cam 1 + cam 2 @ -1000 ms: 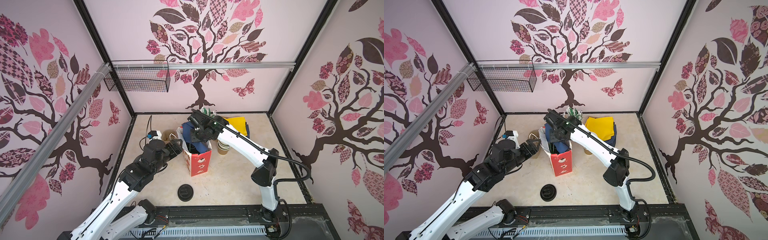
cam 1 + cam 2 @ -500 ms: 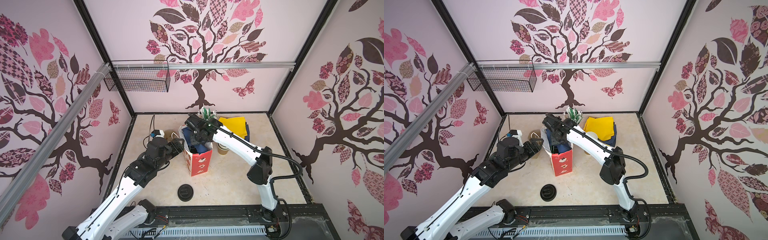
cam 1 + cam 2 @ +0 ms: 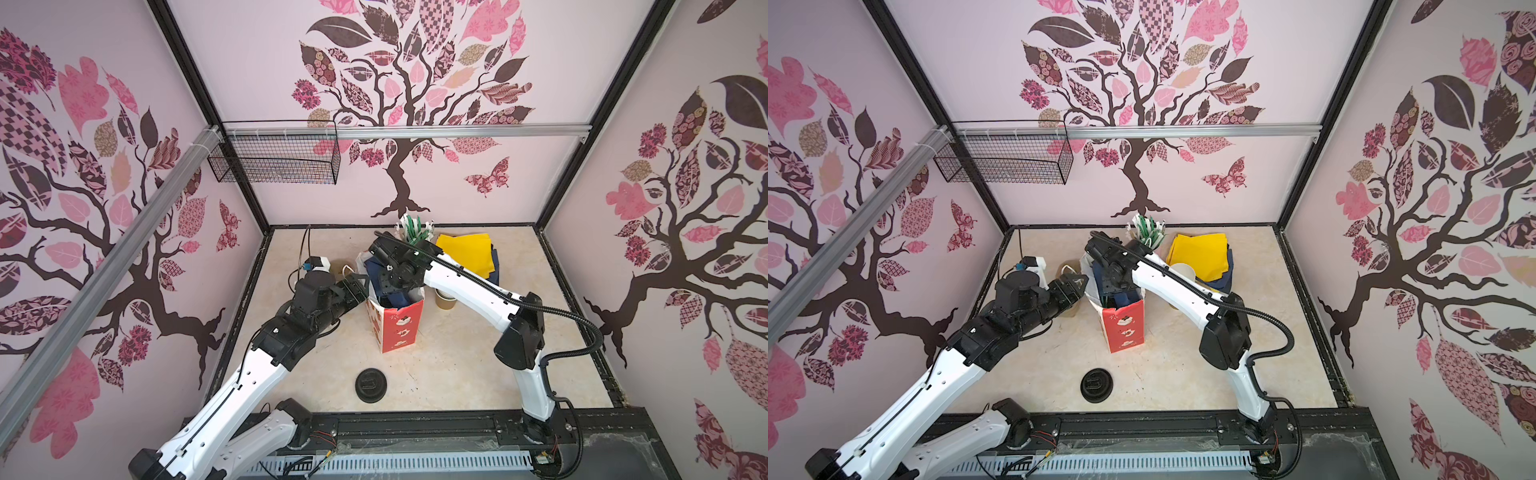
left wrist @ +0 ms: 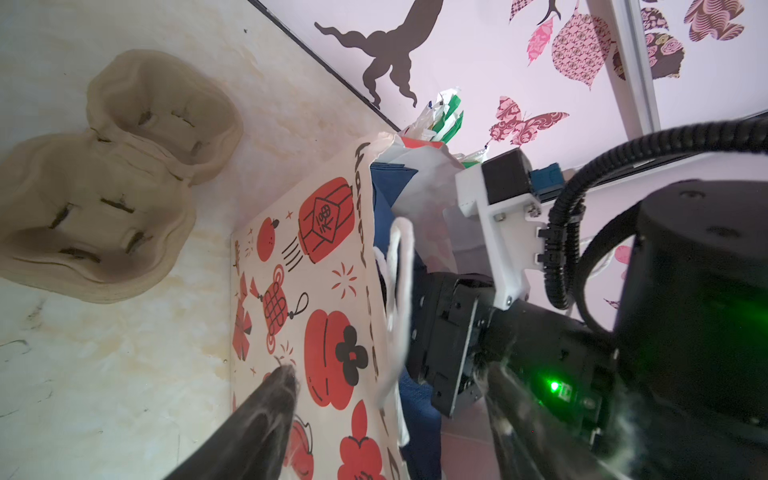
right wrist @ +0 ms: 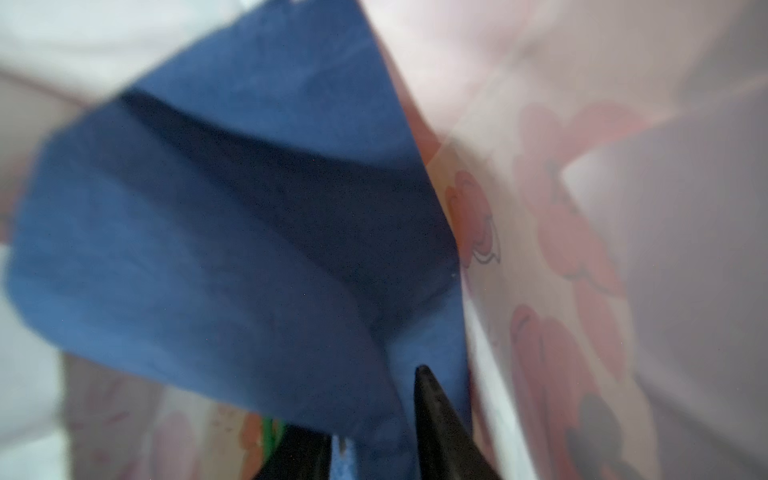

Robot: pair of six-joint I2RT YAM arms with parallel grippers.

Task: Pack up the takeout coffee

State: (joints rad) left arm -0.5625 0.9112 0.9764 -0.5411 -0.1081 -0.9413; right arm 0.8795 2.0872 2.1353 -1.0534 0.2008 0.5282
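Inside the red-and-white paper bag (image 3: pixel 401 328) the right gripper (image 5: pixel 361 407) has its jaws partly parted against a blue napkin (image 5: pixel 249 228), clasping nothing. The left gripper (image 4: pixel 388 374) straddles the bag's left wall, jaws wide, empty. Right of the bag a stack of lidless paper cups (image 3: pixel 1182 272) stands upright, mouth up; a black lid (image 3: pixel 371 385) lies flat before the bag. Both arms have pressed nearer since a second ago; cups, lid unmoved.
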